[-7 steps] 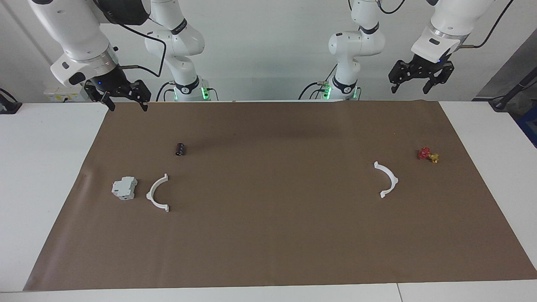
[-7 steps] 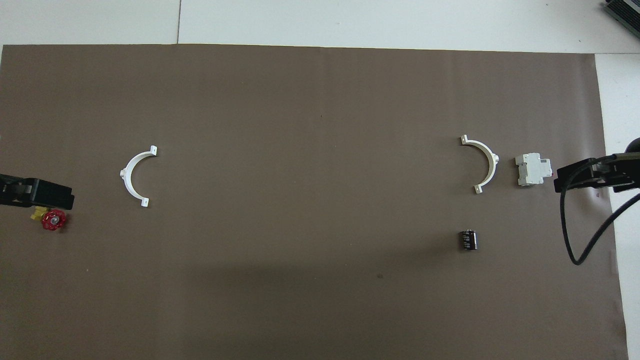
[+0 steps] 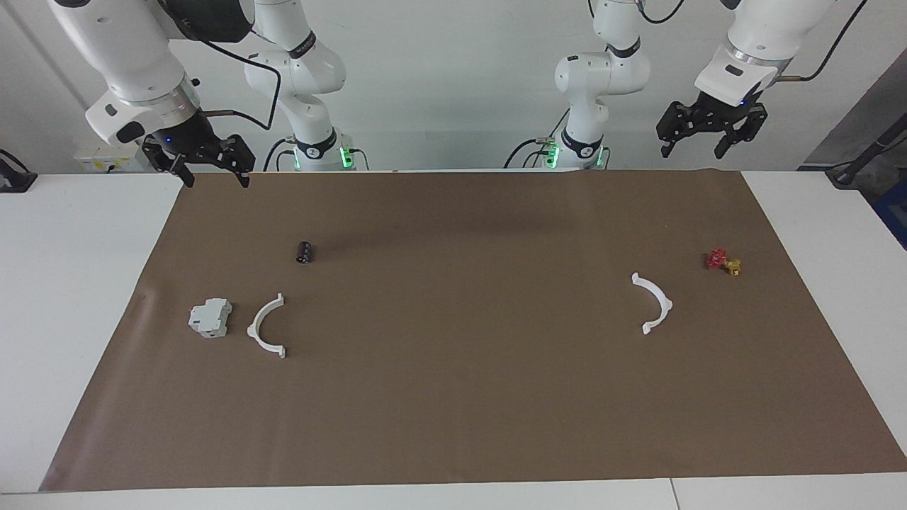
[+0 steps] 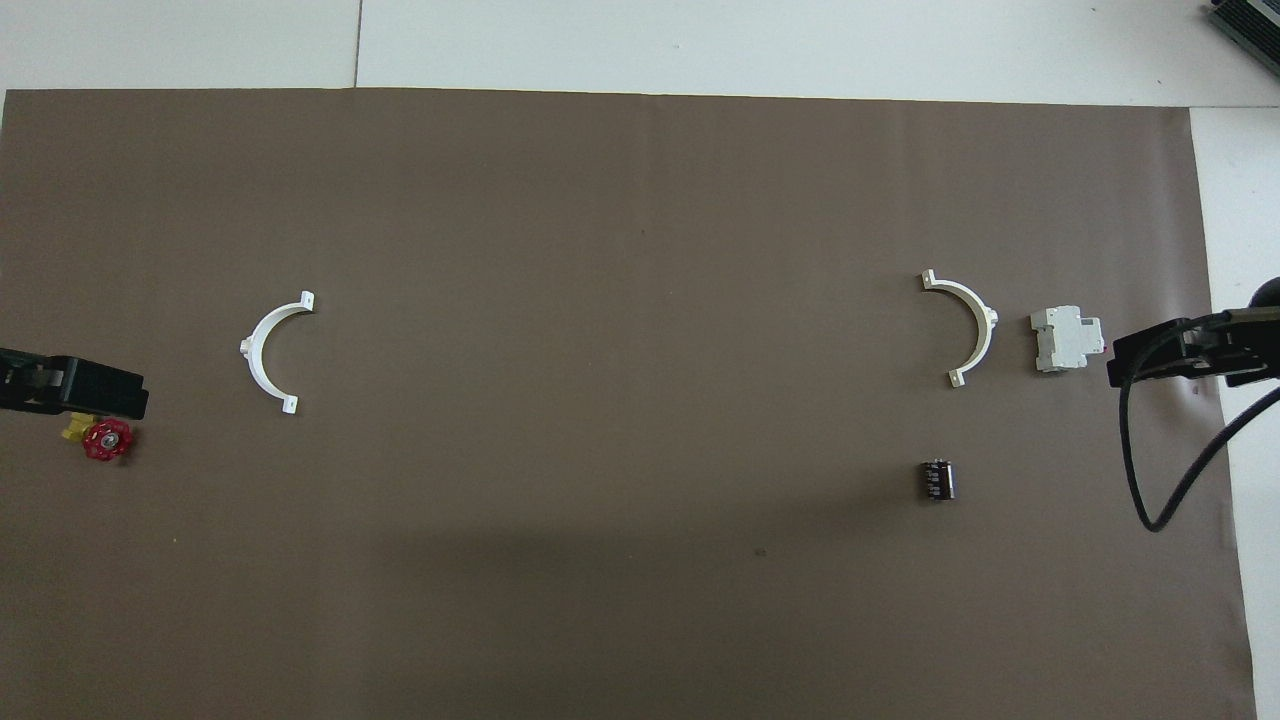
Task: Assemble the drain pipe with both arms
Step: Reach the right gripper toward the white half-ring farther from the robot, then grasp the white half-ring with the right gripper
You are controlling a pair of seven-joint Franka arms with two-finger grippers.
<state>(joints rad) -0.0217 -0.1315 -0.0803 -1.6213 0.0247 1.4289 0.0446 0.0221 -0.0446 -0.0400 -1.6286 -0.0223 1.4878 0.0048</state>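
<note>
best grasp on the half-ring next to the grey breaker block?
Probably the middle of the arc of that half-ring, from straight above, fingers across the thin band. It lies flat, and the grey block crowds its curved side. Right gripper is open.

Robotics lab: 2 white arms (image 3: 127, 64) bolted at white table (image 3: 71, 283), brown mat (image 3: 460, 397), bare walls.

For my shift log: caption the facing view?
Both open grippers, left and right, raised; white half-rings lie apart.
</note>
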